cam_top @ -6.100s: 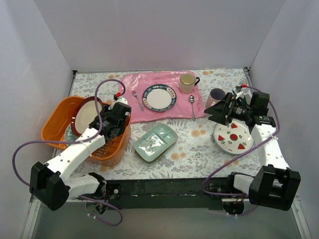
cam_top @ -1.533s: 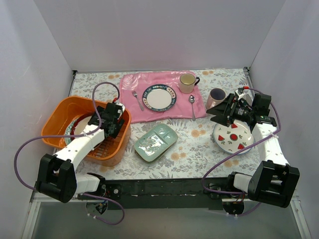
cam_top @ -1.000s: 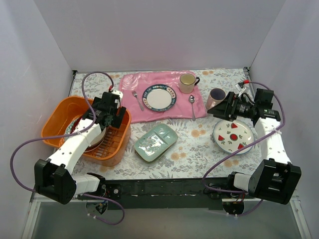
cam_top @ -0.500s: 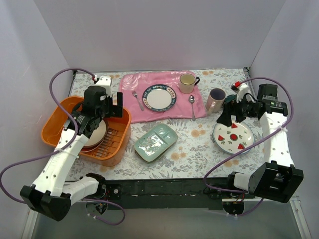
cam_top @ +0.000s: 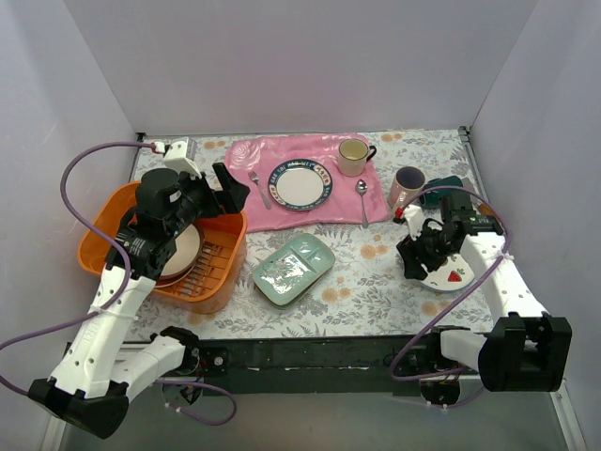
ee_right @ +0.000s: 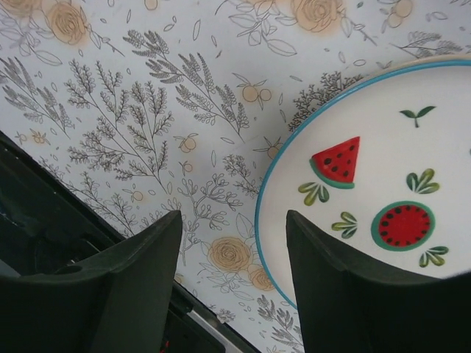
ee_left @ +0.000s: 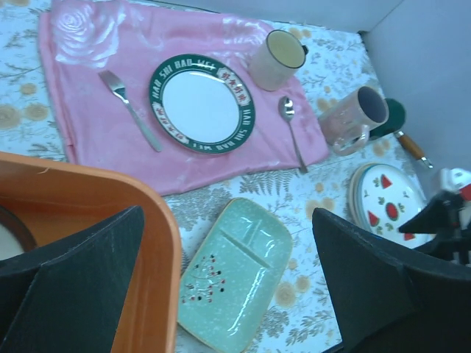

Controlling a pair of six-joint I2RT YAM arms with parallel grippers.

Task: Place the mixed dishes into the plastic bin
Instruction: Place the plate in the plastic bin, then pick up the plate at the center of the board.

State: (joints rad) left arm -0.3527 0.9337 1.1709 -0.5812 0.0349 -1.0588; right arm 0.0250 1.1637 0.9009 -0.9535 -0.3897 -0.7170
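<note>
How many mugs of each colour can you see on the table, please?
Cream-yellow mug: 1
Pink mug: 1
Dark green mug: 1
Total: 3

The orange bin point(ee_left: 88, 198) is smooth moulded plastic, beside a pink cloth mat point(ee_left: 81, 125) with a soft satin sheen. The green tray point(ee_left: 235, 276) and the watermelon-patterned plate point(ee_right: 368, 184) shine with glossy glaze; the fork point(ee_left: 132, 110) and spoon point(ee_left: 287, 109) are polished metal, and the floral table cover point(ee_right: 147, 110) looks matt.
</note>
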